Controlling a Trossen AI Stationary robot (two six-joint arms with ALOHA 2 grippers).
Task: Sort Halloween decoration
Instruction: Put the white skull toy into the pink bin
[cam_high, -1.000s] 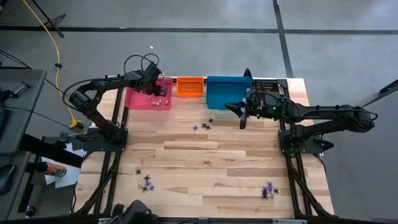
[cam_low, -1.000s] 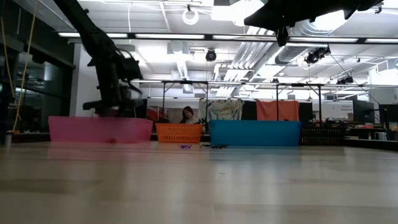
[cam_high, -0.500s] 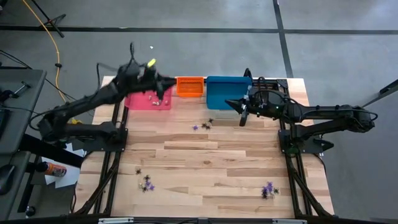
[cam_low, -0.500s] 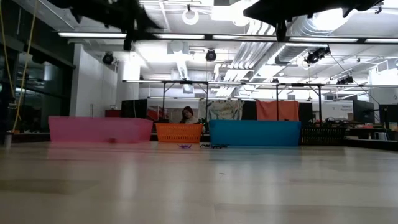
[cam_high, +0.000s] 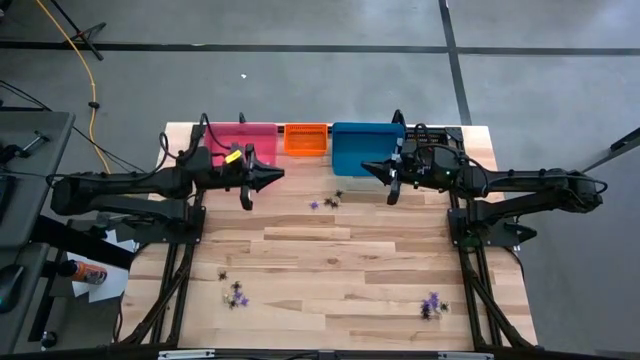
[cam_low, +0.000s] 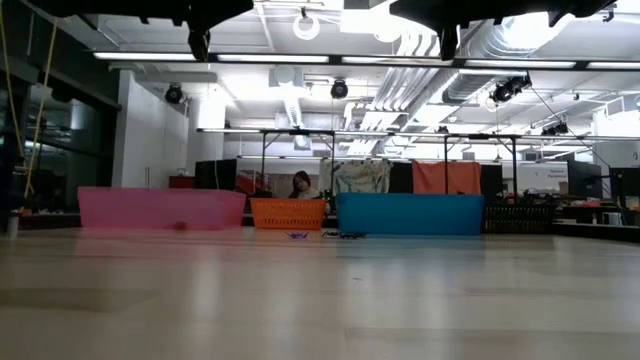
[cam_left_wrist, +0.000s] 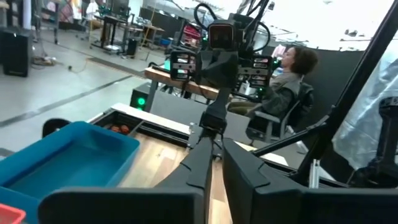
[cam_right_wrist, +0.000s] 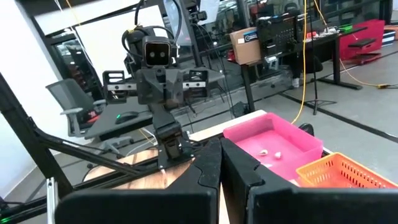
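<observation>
Both dark arms hung level above the pale wooden plank table (cam_high: 330, 260), pointing at each other across its far half. The left gripper (cam_high: 278, 175) hovered in front of the pink plastic bin (cam_high: 240, 133), its two dark fingers (cam_left_wrist: 205, 168) drawn close together with only a thin slit between them and nothing caught there. The right gripper (cam_high: 366, 168) hovered in front of the blue plastic bin (cam_high: 366, 147), its fingers (cam_right_wrist: 208, 165) pressed together, also holding nothing.

The bins stood in a row along the far edge: pink, then the small orange mesh basket (cam_high: 306, 138), then blue. From the right wrist view a couple of pale whitish trinkets (cam_right_wrist: 268, 152) lay on the pink bin's floor.

The tiny Halloween trinkets, purple and black, lay scattered on the wood in three loose groups. One small group (cam_high: 328, 201) sat on the table between the two grippers, just in front of the blue bin and the orange basket. A second group (cam_high: 235, 293) lay near the front edge on the left arm's side, and a third group (cam_high: 431, 304) near the front edge on the right arm's side. Both front groups were well apart from either gripper.

At table height, a person (cam_low: 300, 185) sat in the room behind the bins.
</observation>
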